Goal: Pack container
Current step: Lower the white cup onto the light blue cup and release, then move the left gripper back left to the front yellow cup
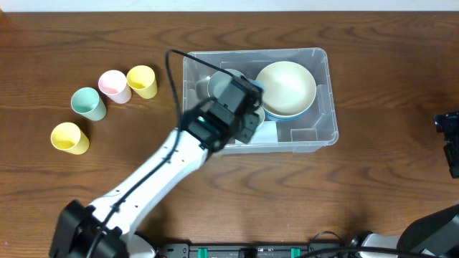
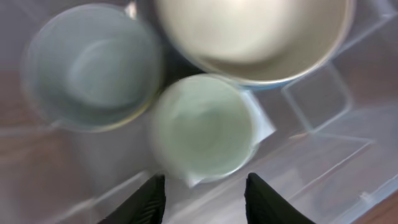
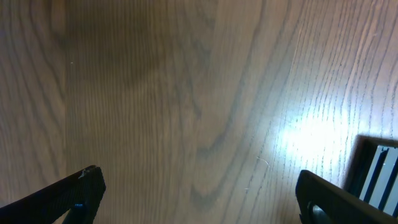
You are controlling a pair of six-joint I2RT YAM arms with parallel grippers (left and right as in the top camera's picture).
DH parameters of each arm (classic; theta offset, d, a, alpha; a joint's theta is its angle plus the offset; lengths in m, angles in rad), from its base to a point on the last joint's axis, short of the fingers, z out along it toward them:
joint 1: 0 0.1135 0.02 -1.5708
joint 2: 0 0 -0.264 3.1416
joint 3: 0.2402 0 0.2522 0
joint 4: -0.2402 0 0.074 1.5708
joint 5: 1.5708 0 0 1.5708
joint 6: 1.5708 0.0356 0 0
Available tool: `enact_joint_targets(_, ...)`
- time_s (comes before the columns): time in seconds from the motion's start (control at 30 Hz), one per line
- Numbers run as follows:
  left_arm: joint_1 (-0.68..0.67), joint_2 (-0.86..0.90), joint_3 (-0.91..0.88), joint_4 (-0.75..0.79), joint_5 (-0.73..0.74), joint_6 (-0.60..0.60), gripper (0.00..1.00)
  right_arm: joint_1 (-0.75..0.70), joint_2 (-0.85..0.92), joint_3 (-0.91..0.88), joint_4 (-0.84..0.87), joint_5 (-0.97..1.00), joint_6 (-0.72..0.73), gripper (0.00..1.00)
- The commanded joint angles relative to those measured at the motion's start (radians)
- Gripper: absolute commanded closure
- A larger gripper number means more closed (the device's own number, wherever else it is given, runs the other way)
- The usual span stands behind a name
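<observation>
Left gripper (image 2: 202, 200) hangs over the container (image 1: 321, 64), its jaws partly apart with nothing between them. Just past the fingertips a pale green cup (image 2: 202, 127) stands upright inside, on a white label (image 2: 264, 129). Close around that cup sit a grey-blue bowl (image 2: 90, 65) toward the left end and a cream bowl (image 2: 249, 34), which rests in a blue bowl (image 1: 276, 116) whose edge shows beneath it. From above, the left arm (image 1: 165, 165) crosses the near rim and its wrist hides the container's middle. The container lies mid-counter (image 1: 373, 193), toward the far edge. Well to its left stand four loose cups: a yellow cup (image 1: 142, 81) touching a pink cup (image 1: 113, 86), then a teal cup (image 1: 88, 103) and a second yellow cup (image 1: 69, 137). Right gripper (image 3: 199, 199) waits at the right edge, jaws spread wide over the counter, holding nothing.
</observation>
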Motion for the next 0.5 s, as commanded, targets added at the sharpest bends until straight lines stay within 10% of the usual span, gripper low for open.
enact_joint_targets(0.0,0.101,-0.111,0.125,-0.071,-0.042,-0.006,0.54,-0.006,-0.003,0.000,-0.001,0.004,0.018,0.01)
enact_joint_targets(0.47,0.814,-0.156,0.205,-0.433,-0.234,-0.307,0.31,-0.006,-0.003,0.000,-0.001,0.004,0.018,0.01)
